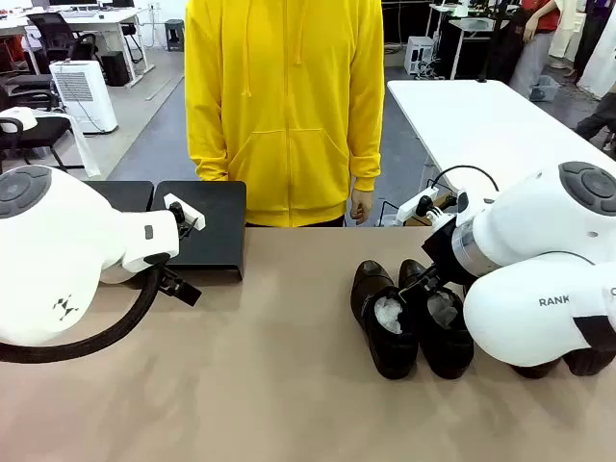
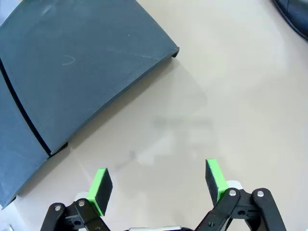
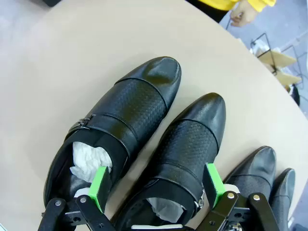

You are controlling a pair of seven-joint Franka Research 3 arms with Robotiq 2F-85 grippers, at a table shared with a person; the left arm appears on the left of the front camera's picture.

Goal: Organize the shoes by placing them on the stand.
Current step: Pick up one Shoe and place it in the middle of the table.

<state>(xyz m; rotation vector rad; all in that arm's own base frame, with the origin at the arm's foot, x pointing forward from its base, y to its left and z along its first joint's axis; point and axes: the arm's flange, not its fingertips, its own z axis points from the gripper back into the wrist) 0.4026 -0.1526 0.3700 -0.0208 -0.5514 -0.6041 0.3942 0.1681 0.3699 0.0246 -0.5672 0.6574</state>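
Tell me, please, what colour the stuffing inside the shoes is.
White; the crumpled paper inside the shoes shows best in the right wrist view.

Bright, even light, soft sheen on the shoes (image 3: 144, 106), wide-angle bending at wrist-view edges.

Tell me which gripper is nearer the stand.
Left. The left gripper hangs open over bare table just beside the stand; the right gripper is across the table, open over the shoes.

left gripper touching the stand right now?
Apart. The left wrist view shows the left gripper open, with bare table between its green pads and the stand.
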